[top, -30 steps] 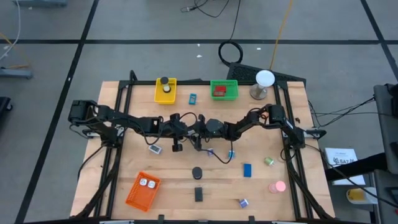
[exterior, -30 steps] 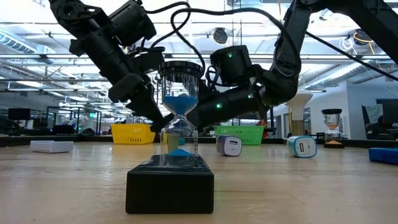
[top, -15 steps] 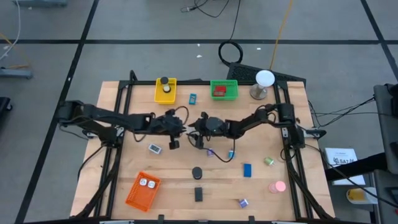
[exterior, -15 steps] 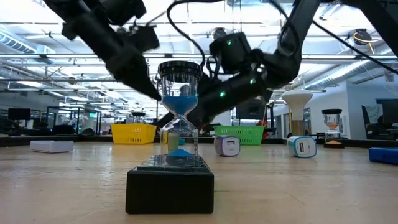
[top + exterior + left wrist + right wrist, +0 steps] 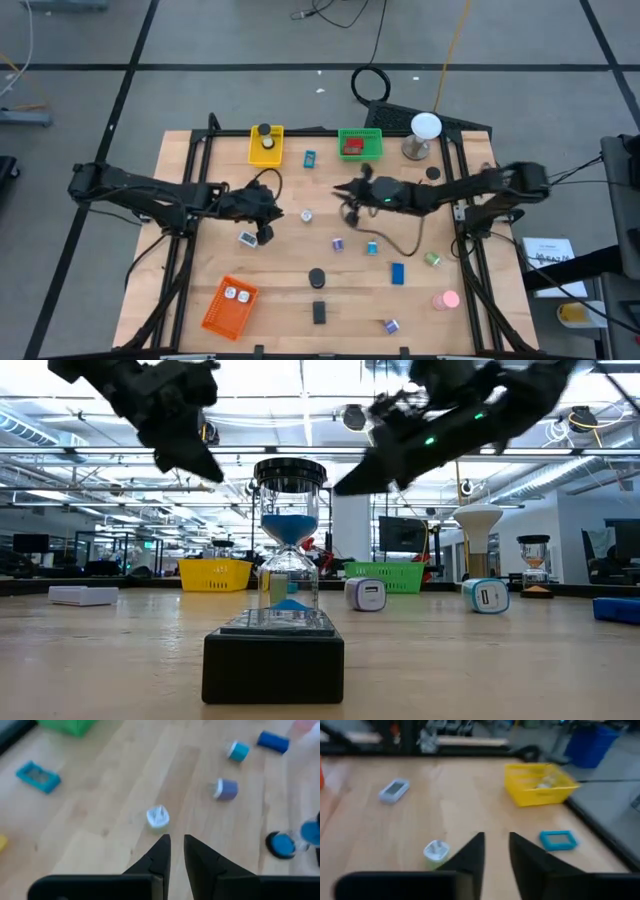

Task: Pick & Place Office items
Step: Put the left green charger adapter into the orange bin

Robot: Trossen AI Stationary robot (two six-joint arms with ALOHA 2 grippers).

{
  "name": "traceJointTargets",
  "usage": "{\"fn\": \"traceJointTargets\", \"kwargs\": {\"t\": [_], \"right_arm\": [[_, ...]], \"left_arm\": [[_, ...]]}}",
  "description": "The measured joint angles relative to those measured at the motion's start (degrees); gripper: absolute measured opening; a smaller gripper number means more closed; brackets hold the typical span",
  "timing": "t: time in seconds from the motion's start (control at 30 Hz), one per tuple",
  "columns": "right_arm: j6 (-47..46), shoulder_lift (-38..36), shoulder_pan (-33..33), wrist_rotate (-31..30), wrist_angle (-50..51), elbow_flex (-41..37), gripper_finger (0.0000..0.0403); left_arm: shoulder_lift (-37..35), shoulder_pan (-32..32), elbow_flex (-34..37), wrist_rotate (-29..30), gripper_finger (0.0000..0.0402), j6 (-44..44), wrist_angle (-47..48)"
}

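We see the left gripper [image 5: 268, 214] above the middle of the wooden table [image 5: 200, 270], its fingers [image 5: 159, 854] narrow with a small gap and empty. The right gripper [image 5: 345, 193] is also narrow and empty. A small white plug-like piece [image 5: 307, 215] lies between them on the table, near the purple USB charger plug.

An open lab hall: ceiling trusses [image 5: 100, 455], distant workbenches, cables [image 5: 370, 30] on grey floor.

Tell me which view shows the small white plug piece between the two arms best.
Left wrist view: the white plug piece lies unobstructed ahead of the fingers. Right wrist view shows it blurred; high view a tiny speck; the low view shows no sure sign.
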State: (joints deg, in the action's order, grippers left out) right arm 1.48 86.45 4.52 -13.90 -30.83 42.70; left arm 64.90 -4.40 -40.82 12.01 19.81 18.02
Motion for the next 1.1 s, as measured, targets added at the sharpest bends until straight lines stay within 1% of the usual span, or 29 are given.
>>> {"fn": "traceJointTargets", "kwargs": {"t": [0.07,0.13,0.27,0.33,0.47,0.53,0.63,0.83,0.9,0.97,1.1], "right_arm": [[-2.25,-4.99,0.76,-1.32,0.43,-3.84,0.0023],[-4.34,-9.24,1.29,-2.81,0.20,-7.17,0.0006],[-6.59,-16.40,1.52,-4.36,-1.53,-13.57,0.0018],[-6.79,-19.31,1.50,-4.38,-2.12,-16.08,0.0017],[-6.83,-22.50,1.50,-4.41,-6.08,-19.23,0.0004],[-6.82,-22.60,1.50,-4.42,-8.15,-19.77,0.0002],[-6.82,-22.92,1.50,-4.38,-8.52,-20.29,0.0004],[-6.90,-22.72,1.50,-4.33,-8.34,-20.26,0.0002],[-7.02,-22.71,1.50,-4.31,-8.09,-20.26,0.0001],[-7.02,-22.71,1.50,-4.29,-8.28,-20.26,0.0001],[-7.02,-22.71,1.50,-4.27,-8.26,-20.26,0.0001]], "left_arm": [[1.87,-0.18,0.00,0.00,0.0057,1.76,-0.55],[3.82,-0.16,0.00,0.36,0.0071,2.81,-0.27],[8.03,0.04,-0.06,2.26,0.0116,3.04,-2.21],[10.25,0.39,-1.64,3.30,0.0141,3.03,-2.72],[13.77,1.54,-6.26,3.58,0.0190,2.36,-1.95],[15.73,1.99,-8.55,3.53,0.0213,2.75,-0.82],[19.78,2.45,-12.21,3.10,0.0245,3.25,-0.17],[28.34,4.01,-17.90,3.06,0.0303,4.15,6.44],[30.50,4.79,-19.10,2.97,0.0318,4.95,7.29],[32.34,5.60,-19.88,1.38,0.0329,4.78,7.59],[34.57,7.26,-20.67,0.11,0.0336,4.76,7.41]]}}
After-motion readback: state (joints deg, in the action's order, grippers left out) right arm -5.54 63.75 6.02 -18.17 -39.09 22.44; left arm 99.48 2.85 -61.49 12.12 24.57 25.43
